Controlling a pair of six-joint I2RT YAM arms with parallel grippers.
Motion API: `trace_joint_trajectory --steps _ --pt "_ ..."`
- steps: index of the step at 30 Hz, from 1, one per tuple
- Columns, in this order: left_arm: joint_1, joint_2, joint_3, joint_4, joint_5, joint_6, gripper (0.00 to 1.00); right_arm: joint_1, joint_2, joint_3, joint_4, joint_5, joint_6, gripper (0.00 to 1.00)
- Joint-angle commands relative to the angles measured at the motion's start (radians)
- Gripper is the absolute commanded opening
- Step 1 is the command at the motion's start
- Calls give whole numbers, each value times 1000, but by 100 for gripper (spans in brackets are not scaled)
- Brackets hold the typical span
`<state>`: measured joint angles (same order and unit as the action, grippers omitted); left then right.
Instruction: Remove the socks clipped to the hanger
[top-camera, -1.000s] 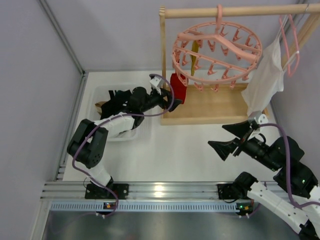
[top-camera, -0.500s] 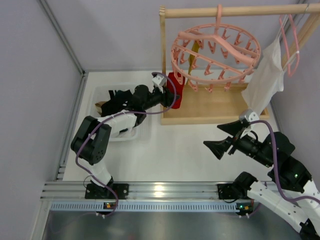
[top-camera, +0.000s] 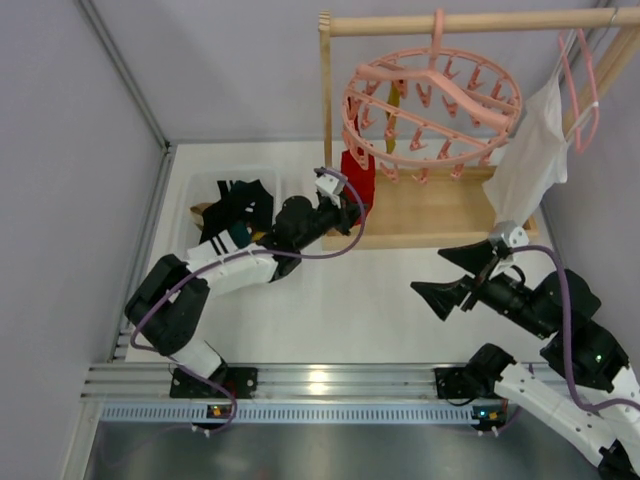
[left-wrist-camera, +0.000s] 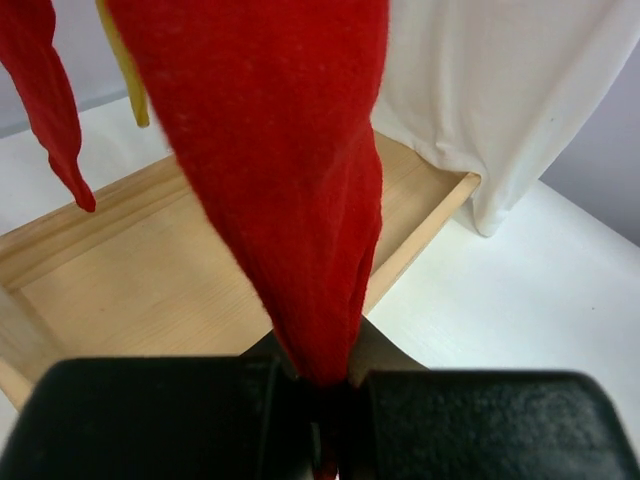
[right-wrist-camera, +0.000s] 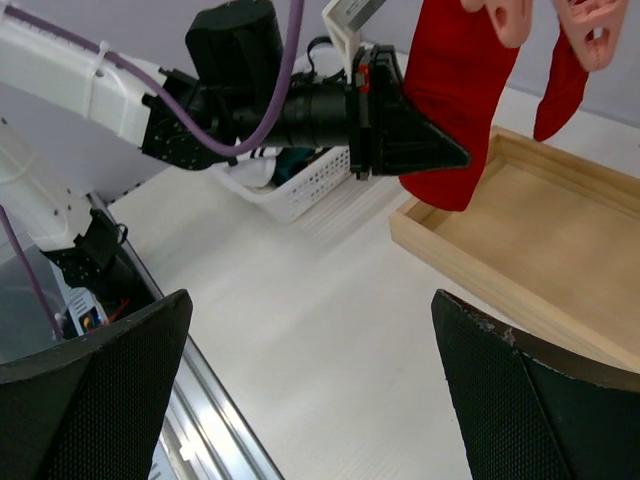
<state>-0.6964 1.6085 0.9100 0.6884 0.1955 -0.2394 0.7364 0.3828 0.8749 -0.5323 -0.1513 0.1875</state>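
Note:
The round pink hanger (top-camera: 432, 95) hangs by its hook from the wooden rail. A red sock (top-camera: 357, 172) dangles from a clip at its left side. My left gripper (left-wrist-camera: 325, 400) is shut on this sock's lower end (left-wrist-camera: 290, 180), above the wooden tray's left edge. In the right wrist view the left gripper (right-wrist-camera: 440, 155) pinches the red sock (right-wrist-camera: 455, 90) from the left. A second red sock (left-wrist-camera: 45, 100) and a mustard yellow sock (left-wrist-camera: 125, 70) hang behind. My right gripper (top-camera: 455, 280) is open over the bare table, holding nothing.
A white basket (top-camera: 185, 195) at the left holds black striped and teal socks (top-camera: 235, 200). The wooden tray base (top-camera: 440, 215) sits under the hanger, with an upright post (top-camera: 325, 120). A large white garment (top-camera: 530, 150) hangs at the right on a thin pink hanger.
The left arm moved slightly right and toward the front and its jaws closed on the red sock's lower end. The round hanger shifted slightly. The right arm barely moved.

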Motion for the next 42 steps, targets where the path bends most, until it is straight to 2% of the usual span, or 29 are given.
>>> trace_joint_trajectory --steps 1,3,4,5,10,16,21,25,32,42 --pt "-66 -84 -34 66 -158 11 0 -11 -38 24 83 47 38 99" --pt "-123 -105 -57 66 -252 26 0 -11 -53 48 55 122 82 99" --pt "-147 -113 -63 66 -283 49 0 -9 -61 56 42 239 101 99" --pt "-194 -114 -71 65 -312 63 0 -11 -67 74 31 292 128 99" --pt "-360 -75 -19 13 -565 172 0 -9 -81 121 20 363 151 99" --pt "-532 54 134 -47 -804 293 0 -11 21 272 -89 455 127 99" --pt "-617 180 276 -76 -984 409 0 -9 180 473 -253 581 73 100" --pt "-676 280 424 -76 -1128 525 0 -11 349 668 -383 593 18 90" --pt "-704 340 474 -75 -1147 557 0 -9 579 799 -449 610 -63 68" --pt "-709 364 492 -75 -1150 557 0 -11 738 817 -406 665 -92 61"
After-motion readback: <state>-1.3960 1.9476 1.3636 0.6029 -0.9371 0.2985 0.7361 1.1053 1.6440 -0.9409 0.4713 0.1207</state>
